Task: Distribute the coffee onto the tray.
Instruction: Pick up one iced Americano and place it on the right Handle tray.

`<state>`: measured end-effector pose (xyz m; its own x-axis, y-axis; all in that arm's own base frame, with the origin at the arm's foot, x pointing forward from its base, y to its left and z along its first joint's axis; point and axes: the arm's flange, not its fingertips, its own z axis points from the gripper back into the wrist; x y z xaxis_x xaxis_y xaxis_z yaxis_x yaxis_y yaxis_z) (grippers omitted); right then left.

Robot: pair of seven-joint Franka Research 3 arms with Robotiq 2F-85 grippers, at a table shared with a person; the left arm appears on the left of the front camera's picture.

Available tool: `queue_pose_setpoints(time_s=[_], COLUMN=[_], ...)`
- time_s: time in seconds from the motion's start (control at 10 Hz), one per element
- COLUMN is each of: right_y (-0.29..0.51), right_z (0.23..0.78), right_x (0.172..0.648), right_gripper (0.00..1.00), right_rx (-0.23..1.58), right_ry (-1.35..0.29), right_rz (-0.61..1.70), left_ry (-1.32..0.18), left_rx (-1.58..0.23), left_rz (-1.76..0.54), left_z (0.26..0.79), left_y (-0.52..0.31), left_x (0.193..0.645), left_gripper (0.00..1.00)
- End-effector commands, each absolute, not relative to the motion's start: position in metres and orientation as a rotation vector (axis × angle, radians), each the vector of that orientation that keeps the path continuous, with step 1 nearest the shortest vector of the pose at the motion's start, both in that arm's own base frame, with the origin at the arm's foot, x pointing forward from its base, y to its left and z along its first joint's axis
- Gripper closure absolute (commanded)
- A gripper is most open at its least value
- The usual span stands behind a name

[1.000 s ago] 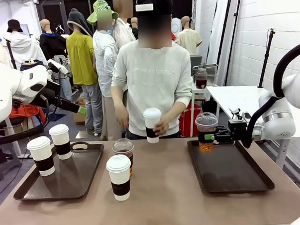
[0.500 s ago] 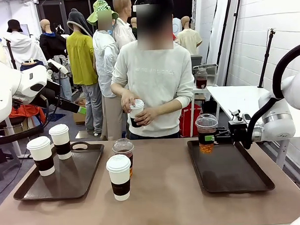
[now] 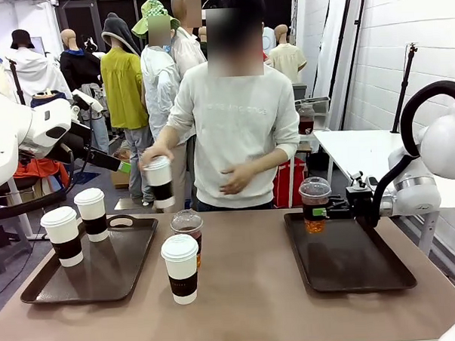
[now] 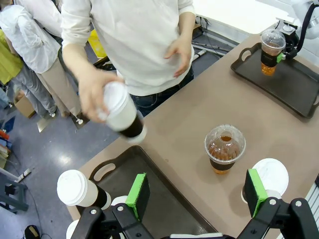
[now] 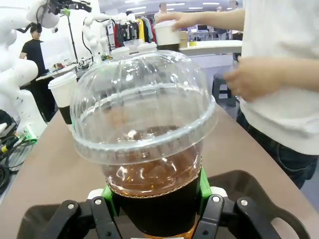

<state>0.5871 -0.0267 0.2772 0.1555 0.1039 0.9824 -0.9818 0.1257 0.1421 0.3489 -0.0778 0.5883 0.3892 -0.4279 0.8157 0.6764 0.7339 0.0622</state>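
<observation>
Your right end effector (image 3: 317, 210) is clamped on the dome-lidded coffee cup (image 3: 314, 191) at the far corner of the right tray (image 3: 352, 259). Release before it seats and it tips, spilling. Your left end effector (image 4: 197, 194) is open and empty.

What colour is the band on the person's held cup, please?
Dark brown band; clearest in left wrist view.

Right end effector (image 3: 318, 209): open tray (image 3: 352, 259) floor lay beneath and nearward. Left end effector (image 4: 197, 194): dome cup (image 4: 225, 148) and paper cup (image 4: 269, 175) stood ahead; person's hand (image 4: 92, 92) hung beyond.
</observation>
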Motion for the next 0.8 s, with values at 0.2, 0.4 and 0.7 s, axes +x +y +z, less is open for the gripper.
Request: queue_pose_setpoints(time_s=[0.2, 0.4, 0.7], right_y=[-0.036, -0.037, -0.037], right_z=[0.267, 0.261, 0.251], right_x=[0.614, 0.622, 0.632], right_gripper=[0.32, 0.32, 0.32], right_rx=[1.142, 1.139, 1.188], right_ry=[-1.085, -1.098, -1.078], right_rz=[1.077, 1.101, 1.109], left_ry=[-0.929, -0.929, -0.929], left_rx=[-0.313, -0.313, -0.313], left_rz=[-0.719, -0.719, -0.719], left_z=[0.588, 0.588, 0.588], left_y=[-0.078, -0.078, -0.078], left_x=[0.348, 0.348, 0.348], left_gripper=[0.00, 0.00, 0.00])
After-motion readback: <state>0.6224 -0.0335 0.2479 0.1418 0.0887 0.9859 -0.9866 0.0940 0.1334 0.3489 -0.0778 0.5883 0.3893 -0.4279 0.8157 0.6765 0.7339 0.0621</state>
